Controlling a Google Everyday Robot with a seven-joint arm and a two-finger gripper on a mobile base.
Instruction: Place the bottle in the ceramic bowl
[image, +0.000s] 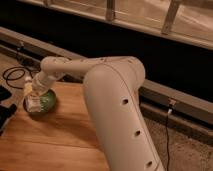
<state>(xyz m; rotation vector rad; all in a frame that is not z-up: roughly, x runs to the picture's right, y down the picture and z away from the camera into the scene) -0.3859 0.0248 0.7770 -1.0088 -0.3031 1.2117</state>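
Dim, warm light is falling across a wooden worktop (60, 135) that is running along a dark wall, with a grey rail (175, 97) crossing behind it and pale posts standing on a ledge higher up. From where I am standing, the robot's bulky white arm (117, 100) is filling the middle of the scene and reaching out to the left, narrowing as it goes.

At its far end the pincer (32, 91) is hanging over the left side of the green bowl (47, 100), which is sitting near the worktop's back left corner. The bottle (34, 103), a small whitish thing with a pale label, is showing just below the pincer, over the bowl's left part and inside its rim. It is lying so close under the pincer that I cannot tell whether the pincer is gripping it or has let go, nor whether the bottle is resting on the bowl's bottom.

A black cable (12, 75) is looping on the ground behind the bowl. To the right, a thin cord (168, 135) is hanging down from the rail onto a speckled floor (190, 150). Something dark (5, 110) is sitting at the left edge, beside the worktop.
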